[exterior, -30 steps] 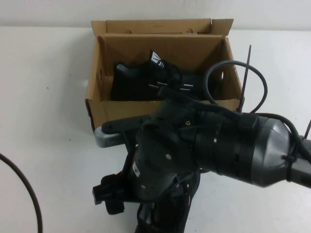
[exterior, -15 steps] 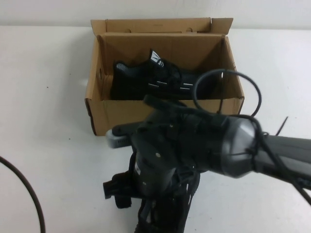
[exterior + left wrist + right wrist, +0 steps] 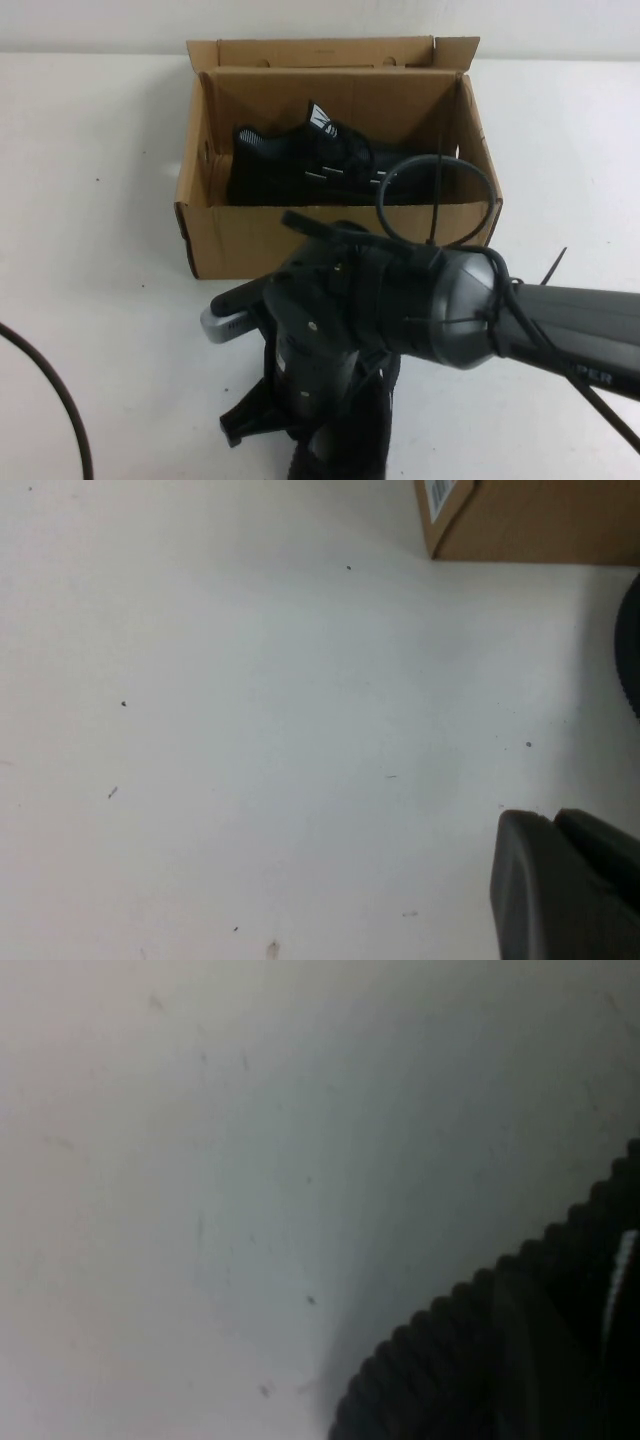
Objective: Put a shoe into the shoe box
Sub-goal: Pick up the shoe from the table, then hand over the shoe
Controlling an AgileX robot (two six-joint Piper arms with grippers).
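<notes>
The brown cardboard shoe box stands open at the back of the table. One black sneaker with white dashes lies inside it. A second black shoe lies on the table in front of the box, mostly hidden under my right arm. My right gripper reaches down onto this shoe and is shut on it, its fingers hidden by the wrist. The shoe's ribbed black edge fills one corner of the right wrist view. My left gripper hovers shut over bare table near a box corner.
A dark cable curves over the white table at the near left. The right arm's cable loop rises in front of the box's front wall. White tabletop lies on both sides of the box.
My right arm has come down and drawn toward the near edge over the second shoe, and its gripper has gone from open to shut. The box and the shoe inside it have not moved.
</notes>
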